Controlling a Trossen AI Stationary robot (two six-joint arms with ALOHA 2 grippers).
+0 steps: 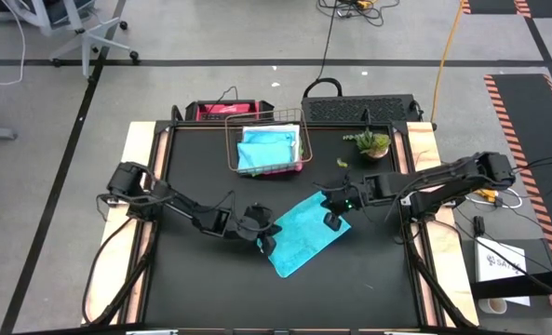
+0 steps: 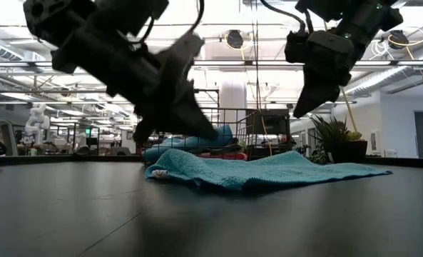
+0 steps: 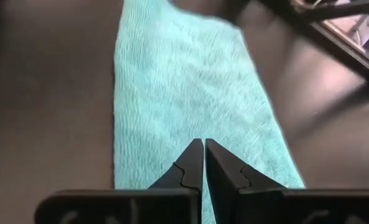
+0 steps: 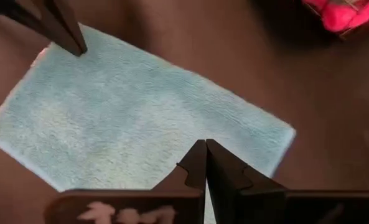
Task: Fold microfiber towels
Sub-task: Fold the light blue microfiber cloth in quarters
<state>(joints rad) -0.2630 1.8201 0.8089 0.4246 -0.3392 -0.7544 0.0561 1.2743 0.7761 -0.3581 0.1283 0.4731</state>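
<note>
Turquoise towel (image 1: 305, 238) lies flat mid-tabletop, slightly toward the near edge, already a long rectangle; it looks like one fold is done. Its long axis runs diagonally, from the near-left end up to the far-right end. Left gripper (image 1: 265, 242) hangs just above the near-left end, jaws clenched, nothing in them. Right gripper (image 1: 333, 221) sits over the far-right end, jaws also clenched and empty; the low view shows its tips clear of the cloth. So each arm owns one short end, towel directly below and between them. My read: the next fold goes end to end along that diagonal, and either arm can take it, being about equally near its own short edge. Both would need to unclench before dropping onto a corner. Farther back, a wire basket (image 1: 231, 149) stands near the middle of the far edge, with more folded towels (image 1: 268, 147) inside, blue on top and pink showing at the bottom rim. A small potted plant (image 1: 372, 143) stands right of the basket, toward the far-right corner.
</note>
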